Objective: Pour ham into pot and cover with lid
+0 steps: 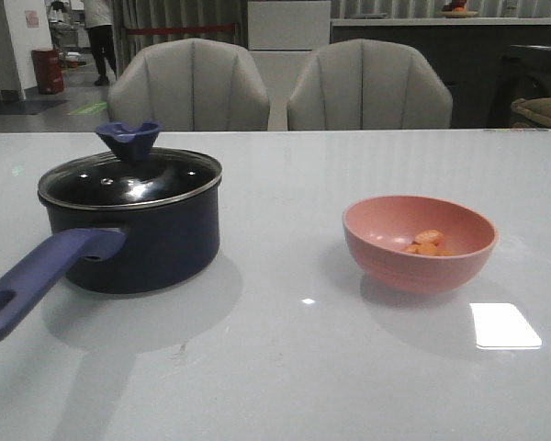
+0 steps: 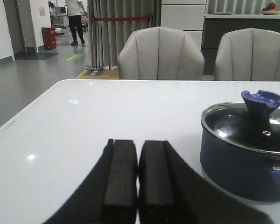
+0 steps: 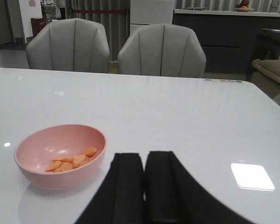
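Observation:
The navy pot (image 1: 151, 241) stands on the left of the white table, its purple-blue handle (image 1: 37, 280) pointing toward the front-left. The glass lid (image 1: 129, 176) with its blue knob (image 1: 128, 140) sits on the pot. Several orange ham slices (image 1: 426, 243) lie inside a pink bowl (image 1: 419, 243) on the right. Neither gripper appears in the front view. My left gripper (image 2: 138, 144) is shut and empty, with the pot (image 2: 245, 156) and lid (image 2: 252, 126) off to one side. Shut and empty too, my right gripper (image 3: 144, 157) is close beside the bowl (image 3: 60, 156) holding ham (image 3: 71, 161).
Two grey chairs (image 1: 191, 84) (image 1: 368, 85) stand behind the table's far edge. A bright light reflection (image 1: 504, 325) lies on the table near the bowl. A person (image 1: 99, 37) stands far back in the room.

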